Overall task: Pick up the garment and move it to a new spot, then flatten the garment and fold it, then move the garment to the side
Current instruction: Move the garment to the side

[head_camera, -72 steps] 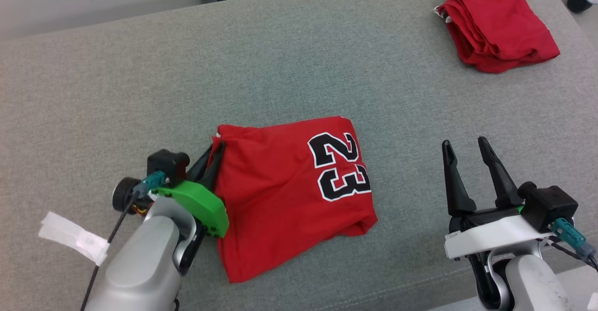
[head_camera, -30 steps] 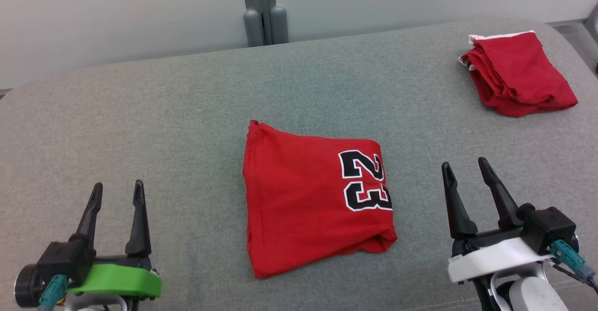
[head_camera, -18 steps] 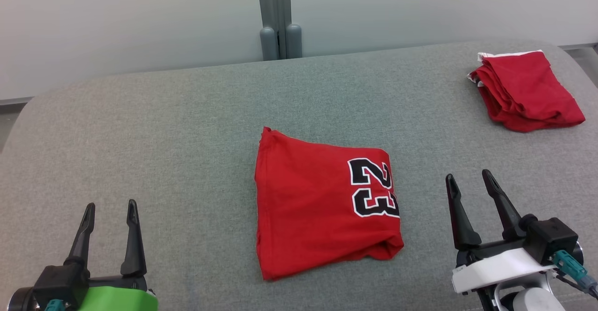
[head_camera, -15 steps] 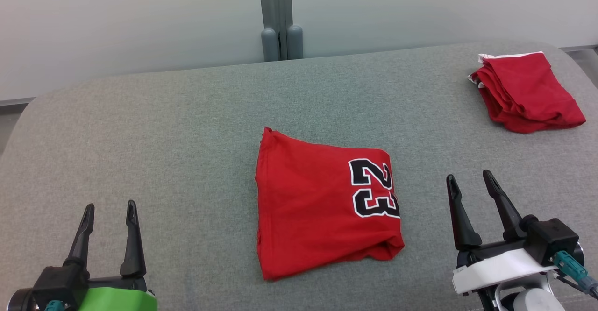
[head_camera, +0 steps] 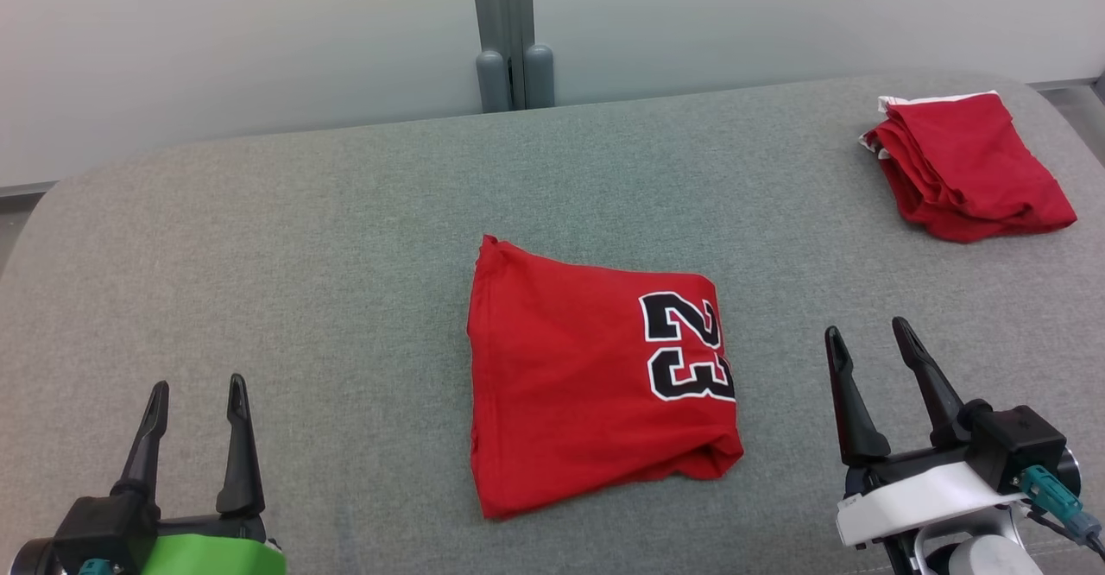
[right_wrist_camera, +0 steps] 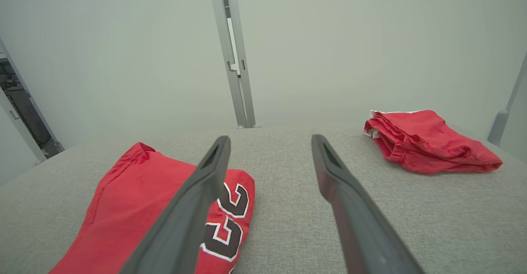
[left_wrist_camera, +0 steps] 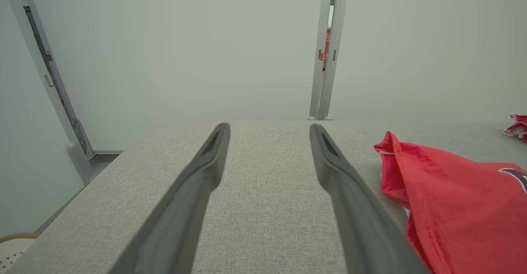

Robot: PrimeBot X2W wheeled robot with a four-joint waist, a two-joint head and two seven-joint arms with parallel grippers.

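Observation:
A red garment (head_camera: 587, 385) with a black "23" lies folded in the middle of the grey padded surface (head_camera: 302, 238); it also shows at the right of the left wrist view (left_wrist_camera: 457, 208) and at the lower left of the right wrist view (right_wrist_camera: 136, 208). My left gripper (head_camera: 196, 388) rests open at the lower left, well apart from the cloth, nothing between its fingers. At the lower right my right gripper (head_camera: 866, 330) is open too, just right of the garment and not touching it.
A second red garment (head_camera: 967, 165) with white trim sits folded near the far right corner, also in the right wrist view (right_wrist_camera: 428, 142). A grey post (head_camera: 509, 31) stands against the pale wall behind the surface.
My left gripper let go of the garment's left edge and drew back to the lower left, open. The camera rose and shifted; the garment lies still over the last second.

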